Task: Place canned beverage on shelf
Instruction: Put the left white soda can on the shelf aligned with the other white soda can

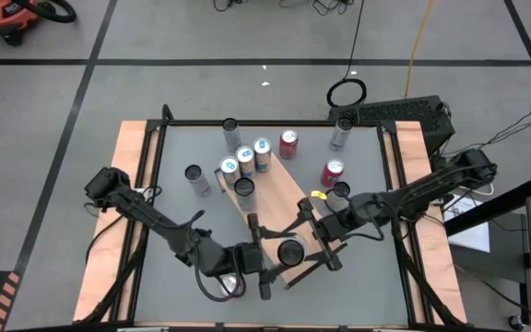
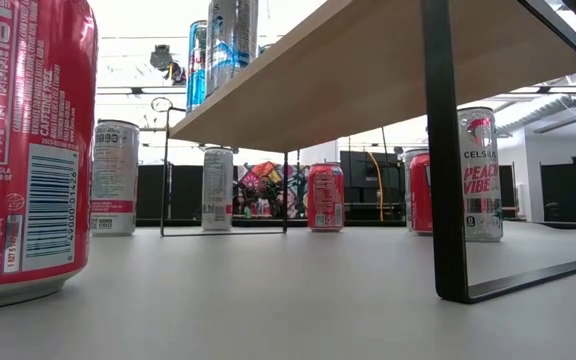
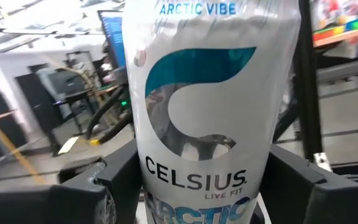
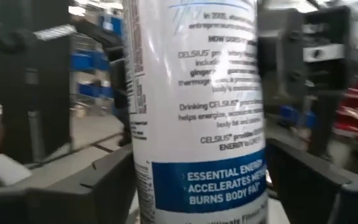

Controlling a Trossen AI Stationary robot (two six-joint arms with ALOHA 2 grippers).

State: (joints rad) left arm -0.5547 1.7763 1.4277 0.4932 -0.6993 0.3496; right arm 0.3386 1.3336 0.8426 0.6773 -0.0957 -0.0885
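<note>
The grey rectangular table (image 1: 362,277) carries the shelf (image 1: 279,207), a flat light-brown wooden board with a thin black rim, raised on black legs and running at a slant from beneath both grippers away to the far side. The left gripper (image 1: 284,254) and the right gripper (image 1: 300,247) meet over the board's near end, facing each other with one drink between them: a tall white aluminium can with a teal swirl and Celsius lettering (image 1: 290,251), held upright in the air above the shelf's near end. In the left wrist view the left gripper's dark fingers (image 3: 120,180) press against both sides of that can (image 3: 207,118), so it grasps the can. In the right wrist view the same can (image 4: 194,106) is right in front of the right gripper (image 4: 197,186), but whether that gripper clamps it or has let go I cannot tell. Beyond the grippers, on the shelf's far end, stands a cluster of blue-and-white cans (image 1: 245,159). Farther off on the bare table, past the right gripper, stand two red cans (image 1: 332,172); past the left gripper stands a silver can (image 1: 194,177).
</note>
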